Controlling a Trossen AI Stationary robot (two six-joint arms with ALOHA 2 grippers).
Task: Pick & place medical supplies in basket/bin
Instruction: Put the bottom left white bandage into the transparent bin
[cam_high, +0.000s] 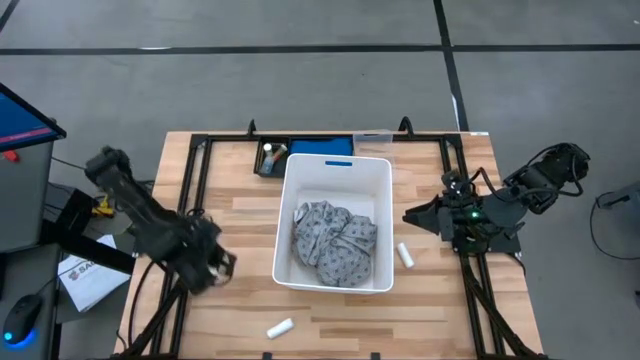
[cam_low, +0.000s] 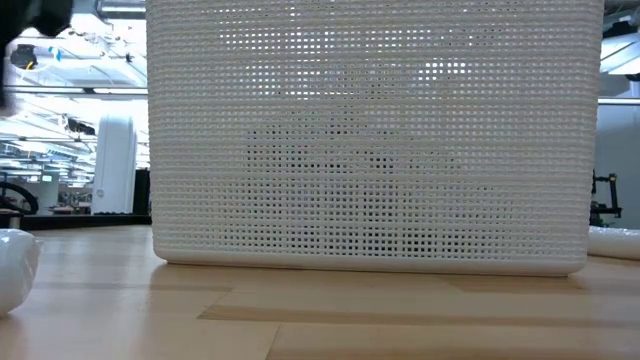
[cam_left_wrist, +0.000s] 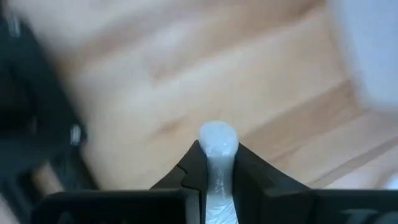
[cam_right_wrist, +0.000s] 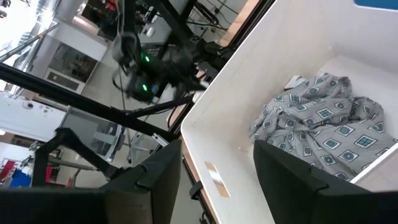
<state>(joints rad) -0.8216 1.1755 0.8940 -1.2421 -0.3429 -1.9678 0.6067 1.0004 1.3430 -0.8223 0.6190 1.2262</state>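
The bin (cam_high: 333, 168) looks like smooth white plastic inside, while the low view shows its wall (cam_low: 375, 135) pierced with a fine perforated grid. The grey fabric piece (cam_high: 333, 244) in it is soft, crumpled printed cloth. The table (cam_high: 240, 210) is pale matt planked wood, and the left gripper (cam_left_wrist: 216, 168) has matt black plastic-looking fingers clamped on a smooth white roll (cam_left_wrist: 217, 138).

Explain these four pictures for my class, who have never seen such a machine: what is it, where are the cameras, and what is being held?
Two dark robot arms work at a wooden table. One camera looks straight down, one sits at table height, and one rides on each wrist. The white bin holds a grey patterned cloth. Two white rolls lie on the table, one in front of the bin and one on its right. The left gripper is closed on another white roll. The right gripper is open and empty, facing the bin.
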